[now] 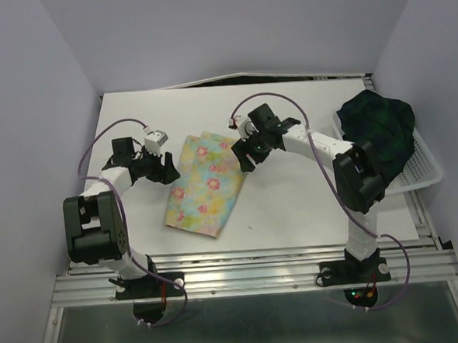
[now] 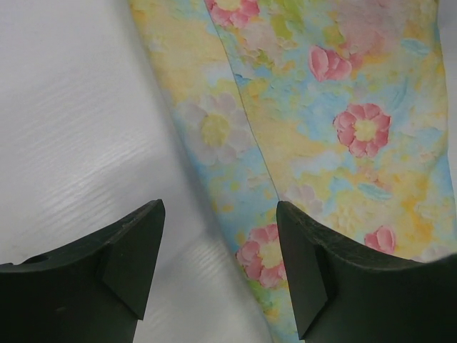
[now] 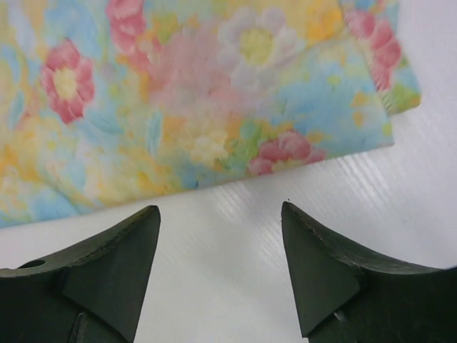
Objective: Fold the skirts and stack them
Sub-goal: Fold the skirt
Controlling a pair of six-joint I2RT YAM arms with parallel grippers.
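Lying flat near the middle of the white table [image 1: 293,206], slanted a little, a second layer peeking out at the far end: floral skirt [image 1: 203,185], pale yellow with pink and blue blooms. Thin, soft and light, judging by the close hug of the surface and the faint creases. Sure to drape and sag once lifted, holding no shape of its own. Not fragile, but prone to bunching or dragging askew if tugged from one point only. Best taken by pinching two corners of one end, all layers together, low against the table, then carried over evenly to keep the fold square.

Heaped in and over the white mesh basket [image 1: 423,171] at the right edge, well apart from the floral one: plaid skirt [image 1: 382,135], dark green and navy, bulkier, probably of heavier cloth. Hem and waistband impossible to pick out from overhead, so no clear hold to name there beyond the top of the mound.

Hovering at the left long edge of the floral skirt: left gripper [image 2: 219,211], jaws spread wide, holding nothing, one finger over bare table and the other over the cloth's border. Poised by the far right corner: right gripper [image 3: 219,211], likewise wide and empty, both fingers over bare table just short of the cloth's edge.
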